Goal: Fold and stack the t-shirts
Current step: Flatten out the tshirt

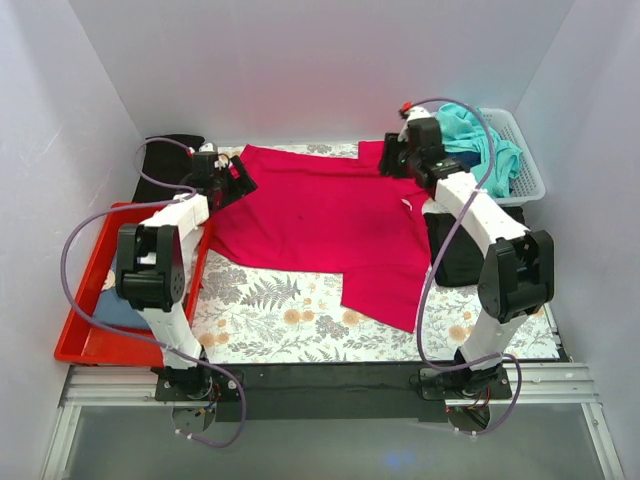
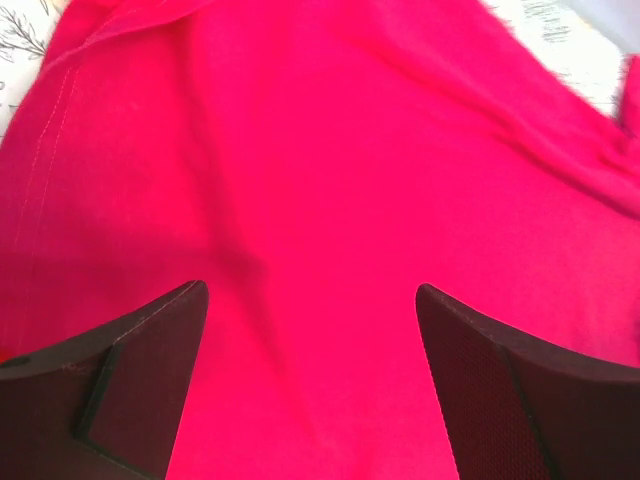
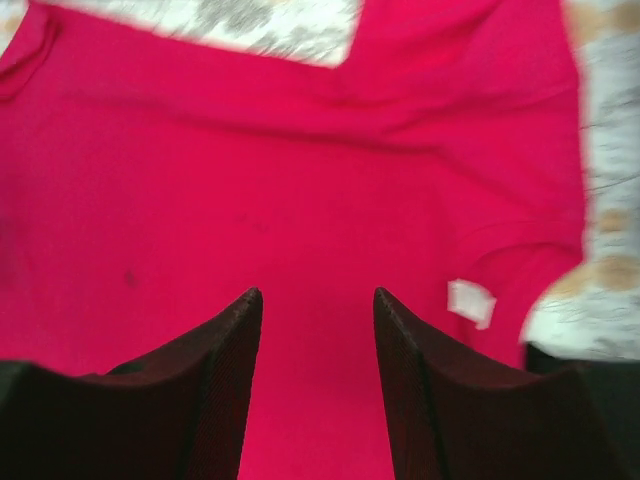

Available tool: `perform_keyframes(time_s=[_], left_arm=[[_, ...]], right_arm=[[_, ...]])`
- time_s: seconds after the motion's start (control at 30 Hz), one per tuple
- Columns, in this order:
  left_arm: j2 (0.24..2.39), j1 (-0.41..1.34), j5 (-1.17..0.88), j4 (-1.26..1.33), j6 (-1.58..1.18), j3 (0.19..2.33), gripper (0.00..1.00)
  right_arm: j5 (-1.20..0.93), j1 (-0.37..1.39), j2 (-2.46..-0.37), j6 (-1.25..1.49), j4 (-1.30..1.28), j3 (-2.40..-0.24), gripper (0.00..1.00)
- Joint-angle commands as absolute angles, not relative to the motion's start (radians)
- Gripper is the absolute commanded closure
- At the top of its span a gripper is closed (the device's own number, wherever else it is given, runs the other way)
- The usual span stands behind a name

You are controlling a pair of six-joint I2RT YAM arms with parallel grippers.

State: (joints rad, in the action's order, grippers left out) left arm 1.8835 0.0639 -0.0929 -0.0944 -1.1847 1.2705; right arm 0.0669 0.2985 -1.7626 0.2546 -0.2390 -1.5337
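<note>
A crimson-red t-shirt (image 1: 320, 220) lies spread on the patterned table cover. It fills the left wrist view (image 2: 330, 180) and the right wrist view (image 3: 300, 180), where its small white label (image 3: 470, 302) shows. My left gripper (image 1: 240, 180) is open and empty at the shirt's far left edge (image 2: 312, 290). My right gripper (image 1: 392, 158) is open and empty over the shirt's far right corner (image 3: 318, 295). A black t-shirt (image 1: 460, 250) lies folded at the right, under the right arm. A teal t-shirt (image 1: 480, 135) lies in the white basket.
A red tray (image 1: 90, 340) stands at the left with blue cloth (image 1: 120, 315) in it. A white basket (image 1: 530, 160) stands at the back right. Black cloth (image 1: 165, 160) lies at the back left. White walls close in on three sides.
</note>
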Motion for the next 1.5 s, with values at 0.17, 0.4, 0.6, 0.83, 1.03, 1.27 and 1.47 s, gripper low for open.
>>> perform_keyframes(time_s=[0.17,0.4,0.6,0.83,1.03,1.27,1.47], left_arm=[[1.640,0.058,-0.060,-0.114,-1.186,1.076,0.15],[1.624,0.058,-0.178,-0.110,-1.167,1.104,0.15],[1.582,0.058,-0.121,-0.196,-1.215,1.025,0.15],[1.483,0.055,0.079,-0.265,-1.258,0.922,0.14],[1.520,0.052,0.080,-0.282,-1.264,0.951,0.14],[1.540,0.038,0.100,-0.267,-1.238,0.972,0.14],[1.592,-0.077,0.066,-0.252,-1.238,1.019,0.14]], right_arm=[[-0.103,0.410,-1.661,0.305,-0.305,-1.296,0.48],[-0.101,0.416,-1.606,0.291,-0.308,-1.190,0.49],[-0.107,0.416,-1.597,0.298,-0.319,-1.164,0.50],[-0.144,0.420,-1.621,0.288,-0.333,-1.128,0.51],[-0.178,0.420,-1.655,0.275,-0.371,-1.094,0.52],[-0.163,0.419,-1.643,0.256,-0.416,-1.010,0.53],[-0.140,0.417,-1.651,0.256,-0.469,-0.945,0.53]])
